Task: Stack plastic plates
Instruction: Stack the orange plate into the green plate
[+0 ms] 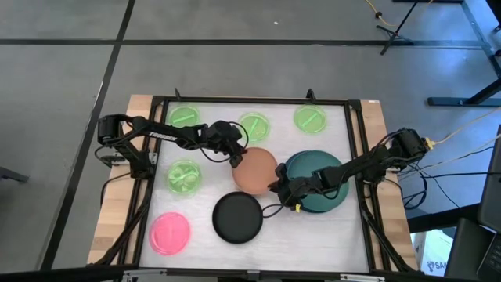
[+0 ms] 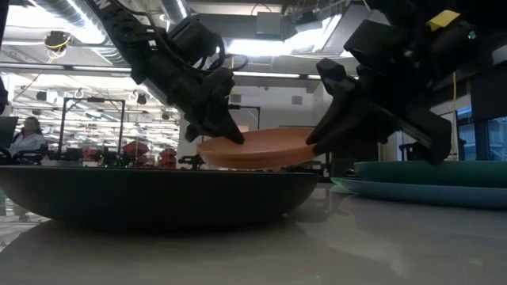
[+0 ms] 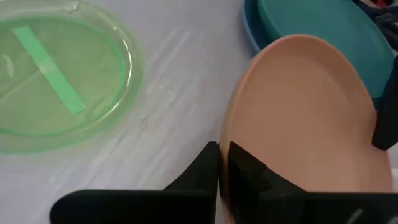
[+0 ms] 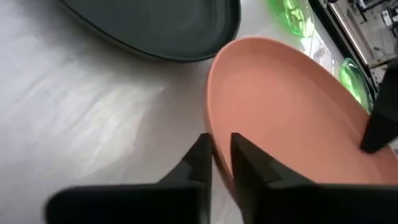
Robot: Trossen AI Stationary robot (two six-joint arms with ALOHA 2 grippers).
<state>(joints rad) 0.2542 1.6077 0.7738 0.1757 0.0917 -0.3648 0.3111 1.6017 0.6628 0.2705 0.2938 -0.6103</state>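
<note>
Since both the left gripper (image 1: pixel 235 156) and right gripper (image 1: pixel 277 186) pinch opposite rims of the orange plate (image 1: pixel 255 170), lift level, then carry it over the teal plate (image 1: pixel 317 174) beside the right one.

Right claw (image 4: pixel 221 158) pinches the rim of the tan-orange plate (image 4: pixel 292 118). Black plate (image 4: pixel 161 25) lies ahead of it on the desk (image 4: pixel 74 112), lime-green plates (image 4: pixel 292 15) beyond.
</note>
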